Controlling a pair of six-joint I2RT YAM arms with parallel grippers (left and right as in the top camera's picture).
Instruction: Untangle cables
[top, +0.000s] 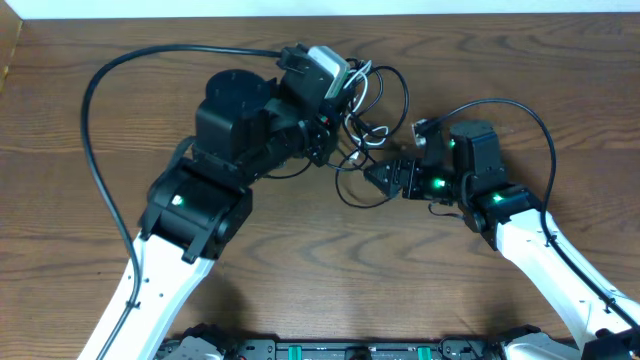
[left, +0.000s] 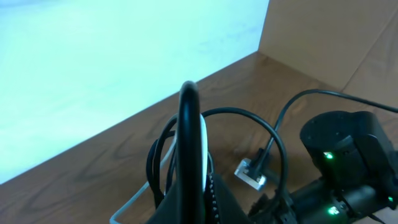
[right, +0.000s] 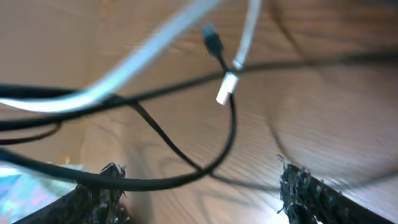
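Note:
The black cable (top: 396, 88) and the white cable (top: 358, 150) hang tangled in loops above the table's middle, between my two grippers. My left gripper (top: 328, 133) is shut on both. In the left wrist view the black cable (left: 189, 124) arches up out of the shut fingers (left: 217, 199), with the white cable (left: 203, 140) beside it. My right gripper (top: 382, 178) stands open just right of the tangle. In the right wrist view a black strand (right: 161, 182) crosses over its left finger (right: 99, 196). Beyond are a white plug (right: 226, 88) and the white cable (right: 140, 59).
A silver-white camera is mounted on the right arm (left: 348, 155). Thick black arm wires curve at the far left (top: 90, 150) and right (top: 547, 130). The table's back edge runs along the top, a wall behind it.

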